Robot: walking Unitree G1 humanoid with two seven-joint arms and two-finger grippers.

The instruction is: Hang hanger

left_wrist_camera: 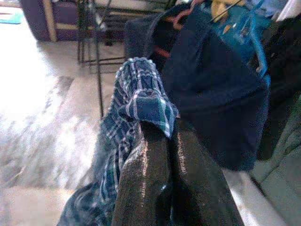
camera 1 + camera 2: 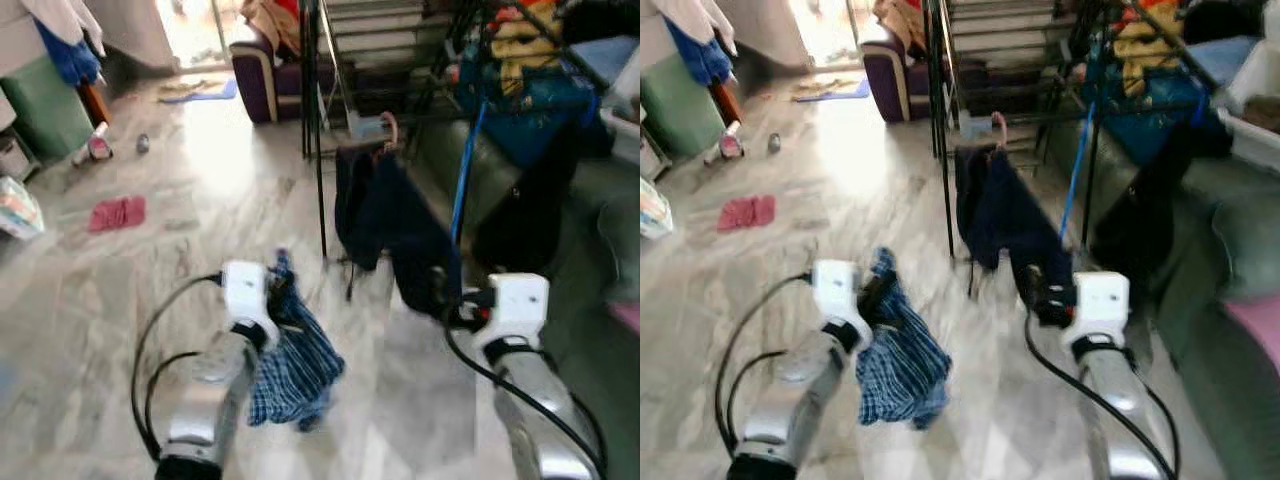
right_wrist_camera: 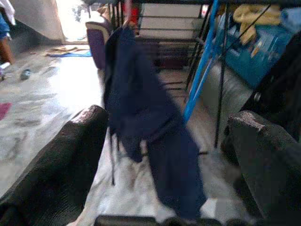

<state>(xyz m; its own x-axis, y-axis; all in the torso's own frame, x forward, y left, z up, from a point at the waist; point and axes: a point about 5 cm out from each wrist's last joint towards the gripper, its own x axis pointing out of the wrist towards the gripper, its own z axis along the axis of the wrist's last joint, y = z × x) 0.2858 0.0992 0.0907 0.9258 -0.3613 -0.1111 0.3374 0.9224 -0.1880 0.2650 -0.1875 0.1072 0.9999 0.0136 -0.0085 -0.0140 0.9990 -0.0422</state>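
A dark navy garment (image 2: 385, 215) hangs on a pink hanger (image 2: 390, 130) from a black rack (image 2: 318, 130). My right gripper (image 3: 169, 117) is open, its fingers (image 3: 61, 160) spread wide at the garment's lower hem (image 2: 1040, 280); I cannot tell whether they touch it. My left gripper (image 2: 280, 300) is shut on a blue plaid cloth (image 2: 295, 365), which droops from the fingertips towards the floor. In the left wrist view the plaid cloth (image 1: 136, 94) is bunched over the closed fingers (image 1: 160, 160).
Something long and blue hangs from the rack. A green sofa (image 2: 590, 200) stands on the right, with piled clothes (image 2: 520, 50) behind. A red cloth (image 2: 117, 213) lies on the marble floor at left, and a purple armchair (image 2: 260, 75) stands at the back.
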